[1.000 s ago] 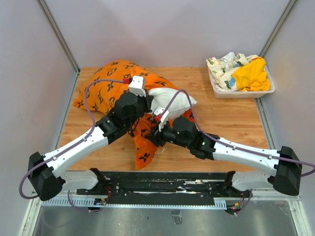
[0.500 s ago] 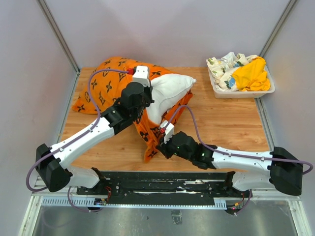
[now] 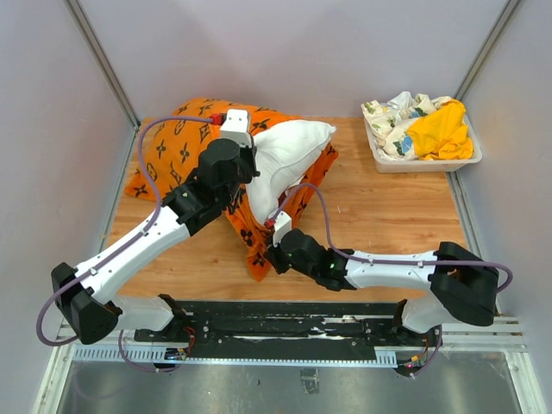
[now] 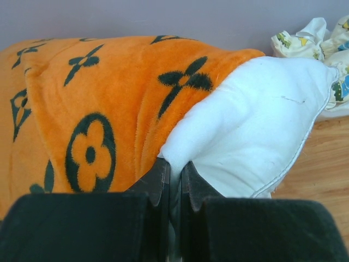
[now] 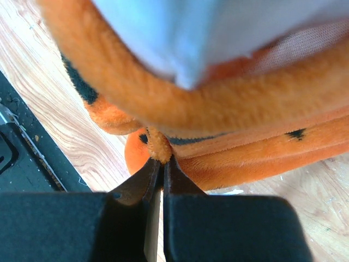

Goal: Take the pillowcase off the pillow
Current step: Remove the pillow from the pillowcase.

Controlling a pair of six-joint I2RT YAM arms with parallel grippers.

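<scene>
Looking down from above, the orange pillowcase (image 3: 172,151) lies at the back left of the wooden table (image 3: 388,216). The white pillow (image 3: 293,151) sticks out of its right side, with a big part of it bare. The left claw (image 3: 253,164) sits right where the orange cloth ends and the white pillow begins. A long flap of the pillowcase hangs down toward the near edge of the table. The right claw (image 3: 269,250) is at the low tip of that flap, well apart from the left claw. A white bin (image 3: 427,164) stands at the back right. It holds a yellow cloth (image 3: 440,129) and a white cloth with flowers (image 3: 392,116).

In the left wrist view, the two black fingers (image 4: 155,180) are squeezed almost together. A pinch of white pillow sits between their tips. The orange pillowcase fills the left side and folds over the top of the pillow. The white pillow puffs out to the right, just past the fingertips.

In the right wrist view, the fingers (image 5: 139,183) are also squeezed tight, with only a thin gap. They hold a small bump of the orange edge. The thick orange rim of the pillowcase curves above the claw. A blurry white patch shows over the rim, and the wood of the table lies below.
</scene>
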